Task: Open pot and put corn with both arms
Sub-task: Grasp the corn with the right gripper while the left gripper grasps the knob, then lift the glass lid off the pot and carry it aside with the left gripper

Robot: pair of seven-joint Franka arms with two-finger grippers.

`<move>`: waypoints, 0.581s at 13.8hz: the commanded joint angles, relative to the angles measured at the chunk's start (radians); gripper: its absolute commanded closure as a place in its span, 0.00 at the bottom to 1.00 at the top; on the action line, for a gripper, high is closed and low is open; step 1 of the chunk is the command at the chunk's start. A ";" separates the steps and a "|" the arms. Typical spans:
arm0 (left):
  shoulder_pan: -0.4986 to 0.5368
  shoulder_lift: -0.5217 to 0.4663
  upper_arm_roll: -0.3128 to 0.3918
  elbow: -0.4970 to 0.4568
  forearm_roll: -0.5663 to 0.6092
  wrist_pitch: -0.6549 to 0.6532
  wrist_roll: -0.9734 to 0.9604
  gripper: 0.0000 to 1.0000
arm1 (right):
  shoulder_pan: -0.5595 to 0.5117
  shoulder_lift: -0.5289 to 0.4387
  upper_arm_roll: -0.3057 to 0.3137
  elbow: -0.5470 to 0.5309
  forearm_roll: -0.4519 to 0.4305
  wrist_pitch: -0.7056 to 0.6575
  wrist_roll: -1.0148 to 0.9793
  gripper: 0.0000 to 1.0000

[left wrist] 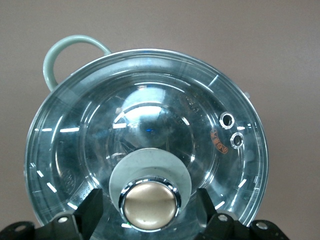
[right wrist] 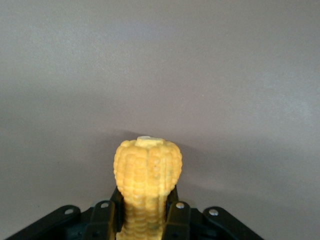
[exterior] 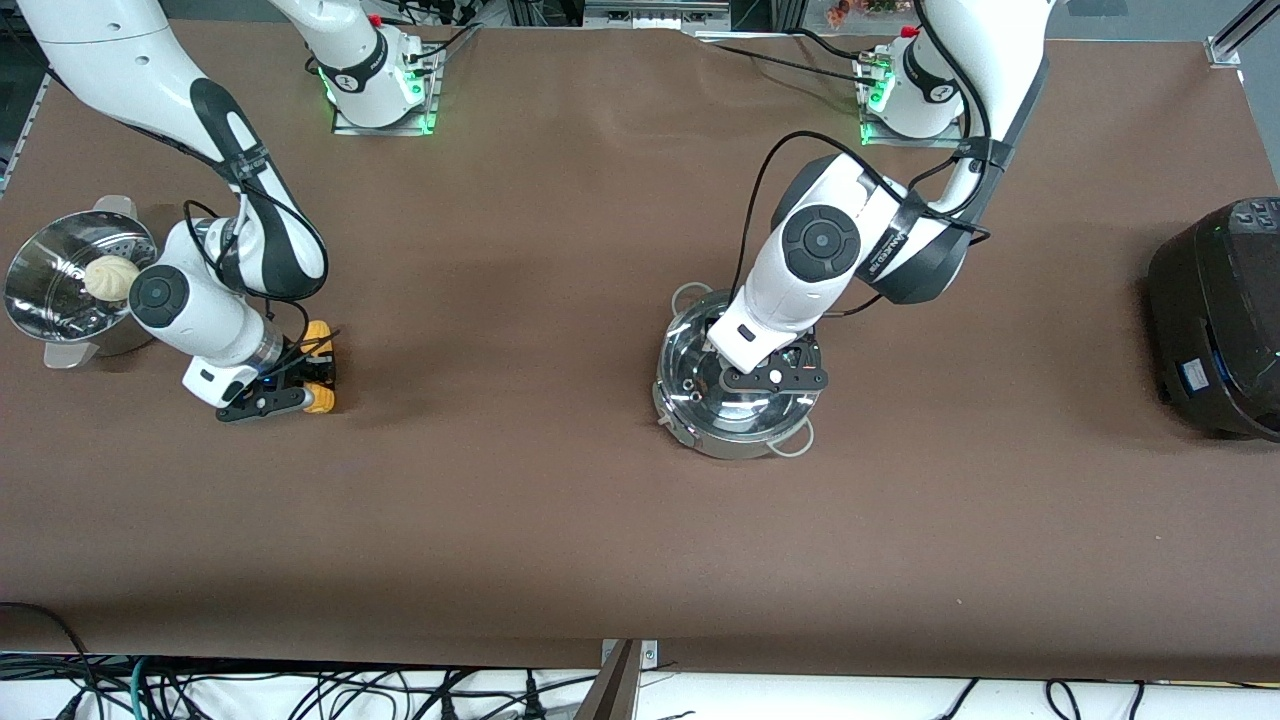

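The steel pot (exterior: 722, 440) stands mid-table toward the left arm's end, with its glass lid (exterior: 700, 355) on. My left gripper (exterior: 775, 378) is low over the lid. In the left wrist view its fingers (left wrist: 92, 207) stand open on either side of the round knob (left wrist: 150, 205), with a gap on each side. One whitish loop handle (left wrist: 65, 50) shows at the pot's rim. The yellow corn (exterior: 320, 362) lies on the table toward the right arm's end. My right gripper (exterior: 290, 388) is down on it, and its fingers (right wrist: 104, 220) are shut on the cob (right wrist: 148, 175).
A perforated steel steamer bowl (exterior: 40, 300) with a white bun (exterior: 108, 278) stands at the right arm's end, close to the right arm. A big black cooker (exterior: 1220, 310) sits at the left arm's end. Bare brown table lies between corn and pot.
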 commanded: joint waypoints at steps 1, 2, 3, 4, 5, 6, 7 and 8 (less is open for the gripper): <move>-0.016 0.027 0.008 0.032 0.027 0.007 -0.015 0.19 | -0.011 -0.037 0.006 -0.009 -0.005 0.002 -0.015 1.00; -0.016 0.027 0.008 0.032 0.027 0.007 -0.015 0.21 | -0.011 -0.043 0.006 0.000 -0.005 -0.002 -0.015 1.00; -0.016 0.027 0.008 0.032 0.027 0.007 -0.015 0.22 | -0.011 -0.046 0.006 0.007 -0.005 -0.022 -0.015 1.00; -0.016 0.027 0.008 0.032 0.027 0.007 -0.015 0.24 | -0.011 -0.049 0.006 0.021 -0.005 -0.042 -0.014 1.00; -0.016 0.025 0.008 0.032 0.028 0.007 -0.012 0.25 | -0.011 -0.049 0.006 0.035 -0.004 -0.059 -0.014 1.00; -0.016 0.022 0.008 0.032 0.028 0.007 -0.012 0.26 | -0.011 -0.049 0.006 0.055 -0.004 -0.083 -0.014 1.00; -0.015 0.021 0.008 0.032 0.028 0.007 -0.009 0.32 | -0.011 -0.049 0.006 0.076 -0.004 -0.113 -0.014 1.00; -0.015 0.019 0.008 0.032 0.030 0.006 -0.006 0.36 | -0.009 -0.049 0.006 0.093 -0.002 -0.140 -0.009 1.00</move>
